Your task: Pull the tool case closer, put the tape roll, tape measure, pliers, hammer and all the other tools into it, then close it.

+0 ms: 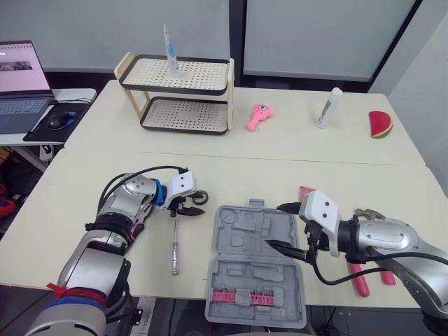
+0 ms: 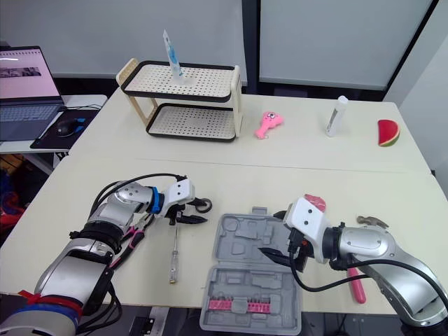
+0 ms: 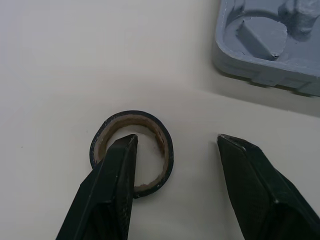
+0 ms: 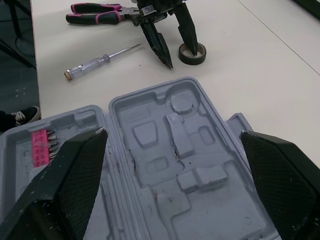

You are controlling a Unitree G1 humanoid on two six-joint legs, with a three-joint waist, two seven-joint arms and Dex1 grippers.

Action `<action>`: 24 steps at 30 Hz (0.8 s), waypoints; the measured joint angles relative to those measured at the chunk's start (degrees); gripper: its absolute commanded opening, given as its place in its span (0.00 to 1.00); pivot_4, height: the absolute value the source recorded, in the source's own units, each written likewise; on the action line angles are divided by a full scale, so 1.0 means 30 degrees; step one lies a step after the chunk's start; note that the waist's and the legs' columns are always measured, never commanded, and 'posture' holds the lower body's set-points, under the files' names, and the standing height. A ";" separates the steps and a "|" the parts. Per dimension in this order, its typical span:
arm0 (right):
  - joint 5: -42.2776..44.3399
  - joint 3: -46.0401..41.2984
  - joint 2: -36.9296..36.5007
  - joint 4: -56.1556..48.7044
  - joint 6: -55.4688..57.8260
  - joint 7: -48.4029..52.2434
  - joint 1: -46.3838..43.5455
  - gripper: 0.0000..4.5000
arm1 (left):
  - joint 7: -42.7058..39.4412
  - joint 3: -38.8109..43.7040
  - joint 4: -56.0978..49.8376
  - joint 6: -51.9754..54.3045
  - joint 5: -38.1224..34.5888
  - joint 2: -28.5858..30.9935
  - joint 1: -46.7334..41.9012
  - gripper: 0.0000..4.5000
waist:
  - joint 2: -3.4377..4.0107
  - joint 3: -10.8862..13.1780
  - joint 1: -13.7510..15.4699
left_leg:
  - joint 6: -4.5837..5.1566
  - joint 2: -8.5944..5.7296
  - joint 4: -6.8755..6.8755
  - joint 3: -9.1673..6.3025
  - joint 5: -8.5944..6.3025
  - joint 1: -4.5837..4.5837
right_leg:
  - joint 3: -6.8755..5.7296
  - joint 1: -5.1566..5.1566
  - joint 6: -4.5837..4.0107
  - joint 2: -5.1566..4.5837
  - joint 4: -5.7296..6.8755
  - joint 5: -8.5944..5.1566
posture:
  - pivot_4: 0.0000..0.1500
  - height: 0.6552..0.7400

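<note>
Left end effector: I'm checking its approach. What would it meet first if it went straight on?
The tape roll: one finger points into its hole, the other outside it, likely reaching the table.

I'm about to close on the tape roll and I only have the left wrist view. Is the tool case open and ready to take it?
Observer: Yes. The tool case lies flat with both grey halves open, and a pink bit strip sits in the half nearer the robot.
Operator: Is the other arm in my way?
Observer: No. The right gripper is at the case's right side with its jaws open, well apart from the tape roll.
Operator: Is anything else close to my arm?
Observer: A screwdriver lies just robot-side of the left gripper.
</note>
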 measured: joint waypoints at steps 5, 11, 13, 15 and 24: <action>-0.0008 -0.0002 0.0000 -0.0057 0.0017 -0.0019 0.0225 1.00 | 0.0485 -0.0014 0.0458 -0.0493 0.0482 -0.0166 -0.0238 0.04 | -0.0001 -0.0003 -0.0005 | 0.0001 -0.0001 0.0005 -0.0004 0.0001 0.0001 | -0.0004 0.0005 0.0000 0.0000 0.0005 0.0000 | 1.00 0.94; -0.0019 -0.0001 0.0001 -0.0057 0.0008 -0.0034 0.0244 1.00 | 0.0383 -0.0013 0.0671 -0.0950 0.0644 -0.0128 -0.0311 0.00 | 0.0000 -0.0006 -0.0005 | 0.0001 -0.0001 0.0005 -0.0009 0.0002 0.0006 | -0.0009 0.0010 0.0000 0.0000 0.0010 0.0000 | 1.00 0.94; -0.0019 -0.0001 0.0001 -0.0057 0.0007 -0.0054 0.0246 1.00 | 0.0104 0.0021 0.0606 -0.0820 0.0540 -0.0009 -0.0307 0.00 | 0.0001 -0.0006 -0.0015 | 0.0002 -0.0001 0.0005 -0.0009 0.0002 0.0006 | -0.0009 0.0008 0.0000 0.0002 0.0012 0.0000 | 1.00 0.94; -0.0010 -0.0017 0.0003 -0.0060 0.0015 -0.0094 0.0300 1.00 | -0.1186 0.0107 -0.0436 0.0228 -0.0001 0.0429 -0.0158 0.00 | 0.0001 -0.0005 -0.0019 | 0.0000 0.0000 0.0003 -0.0014 0.0003 -0.0001 | -0.0016 0.0005 0.0000 0.0004 0.0016 0.0000 | 1.00 0.94; 0.0533 -0.0337 0.0087 -0.0140 0.0496 -0.0502 0.0587 1.00 | -0.5226 0.0393 -1.2973 1.1066 -0.4459 0.1943 0.2793 0.00 | 0.0018 -0.0015 -0.0012 | 0.0001 0.0001 0.0014 -0.0038 0.0002 0.0018 | -0.0023 0.0052 0.0001 -0.0002 0.0012 -0.0003 | 1.00 0.94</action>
